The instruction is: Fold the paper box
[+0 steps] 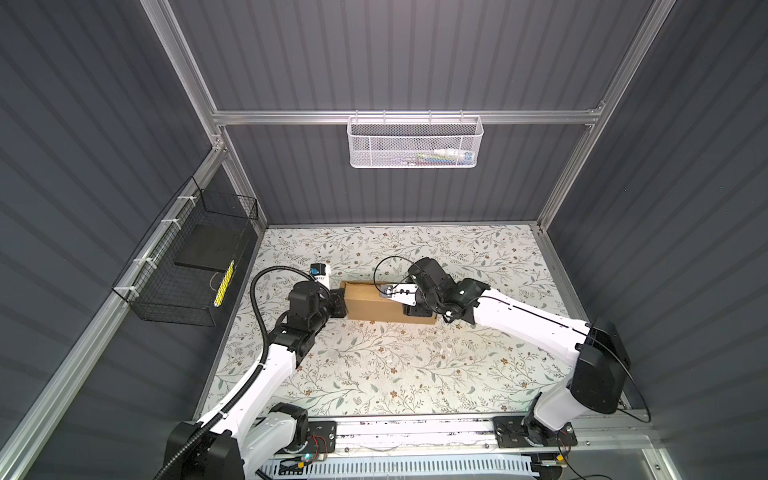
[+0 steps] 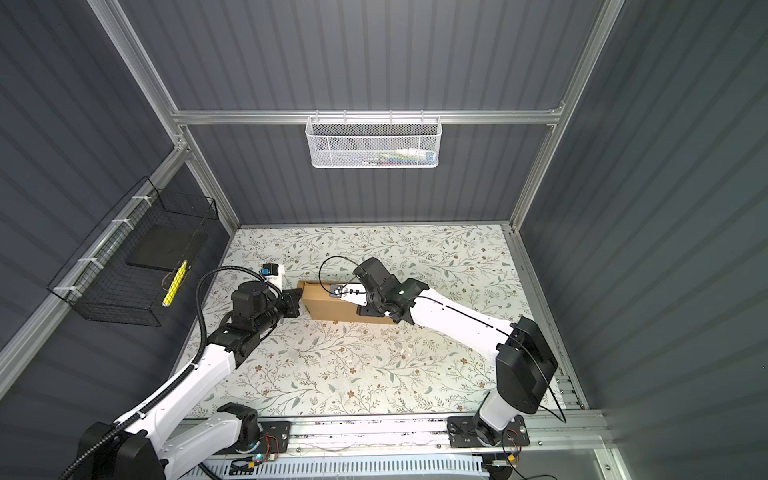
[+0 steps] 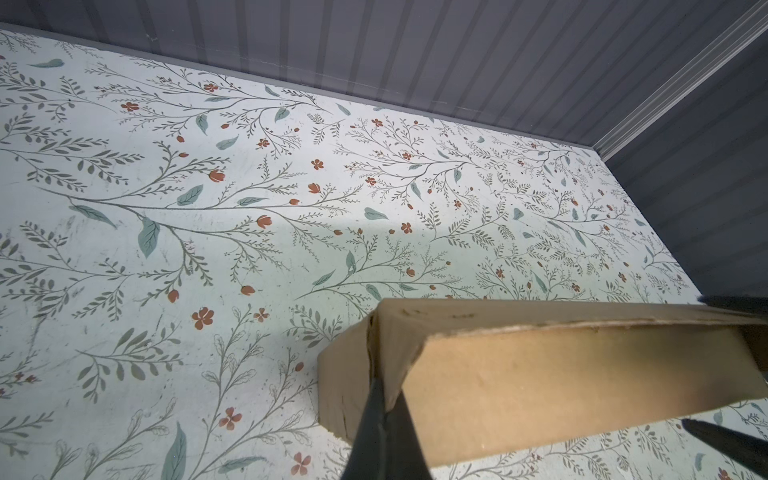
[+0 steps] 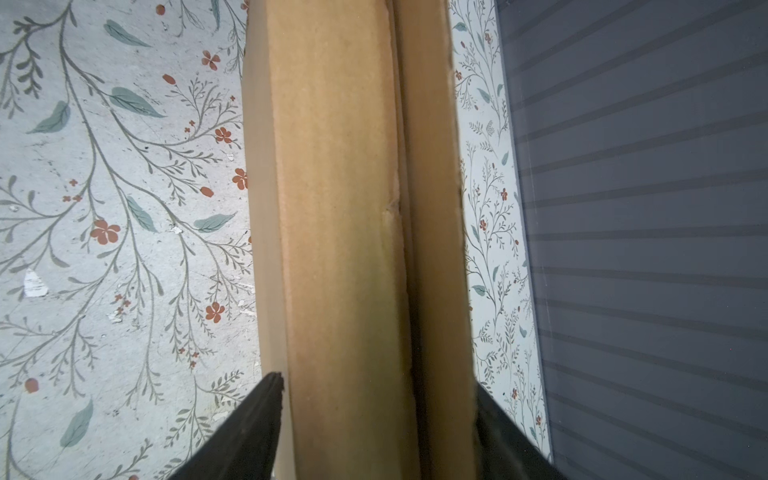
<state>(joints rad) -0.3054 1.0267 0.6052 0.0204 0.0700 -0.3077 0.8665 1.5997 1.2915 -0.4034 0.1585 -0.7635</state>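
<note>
- The paper box (image 1: 374, 303) (image 2: 328, 305) sits folded up on the floral table (image 1: 395, 374), mid-table and a touch towards the rear, lying lengthwise between the two arms.
- Left arm: it comes up from the front-left base, white forearm slanting forward, wrist bent towards the middle, left gripper (image 1: 338, 305) levelled at the box's left end.
- In the left wrist view the left gripper (image 3: 384, 424) has its dark fingers pinched together on the cardboard edge at the box (image 3: 540, 382) corner, a tight, thin grip.
- Right arm: elbow parked high at the right edge, white forearm running in low towards the centre, wrist hanging over the box's right end.
- In the right wrist view the right gripper (image 4: 378, 399) looks straight down the length of the box (image 4: 340, 208), jaws spread apart astride it, one finger (image 4: 257, 428) along each long side, right up beside the cardboard.
- Every box face on show is plain brown, with a seam running down its length.
- On the left arm, a white module (image 1: 320, 272) carries a blue-and-black patch, too small to read.
- In the black wire basket (image 1: 166, 307) on the left wall, a yellow strip (image 1: 223, 282) carries dark marks, also too small to read.
- It stands beside a flat black slab (image 1: 208, 247).
</note>
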